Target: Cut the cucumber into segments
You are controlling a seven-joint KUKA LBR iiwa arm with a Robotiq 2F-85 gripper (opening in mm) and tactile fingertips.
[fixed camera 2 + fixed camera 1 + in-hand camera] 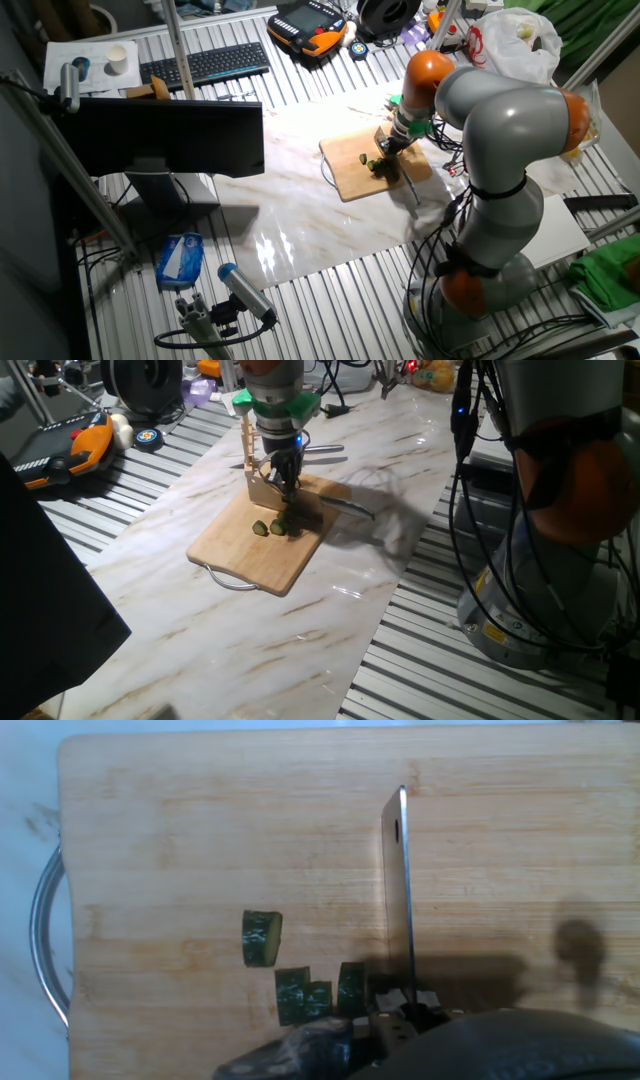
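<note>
A wooden board (pixel 240 555) (pixel 350 178) (pixel 200 820) lies on the marble table. Several small dark green segments sit on it: one apart (pixel 262 938) (pixel 260 527), and three side by side (pixel 318 996) next to the blade. My gripper (pixel 283 478) (pixel 395 140) (pixel 400 1015) stands over the board, shut on a knife (pixel 396 890) whose blade runs edge-down along the board, just right of the segments. An uncut cucumber is hidden or out of view. The hand's dark body covers the board's near edge in the hand view.
The board has a metal loop handle (pixel 45 950) (pixel 228 580). A wooden rack (pixel 252 465) stands at the board's far corner, with a metal tool (pixel 322 450) beyond it. An orange pendant (pixel 75 450), a monitor (pixel 165 135) and a keyboard (pixel 205 62) are farther off.
</note>
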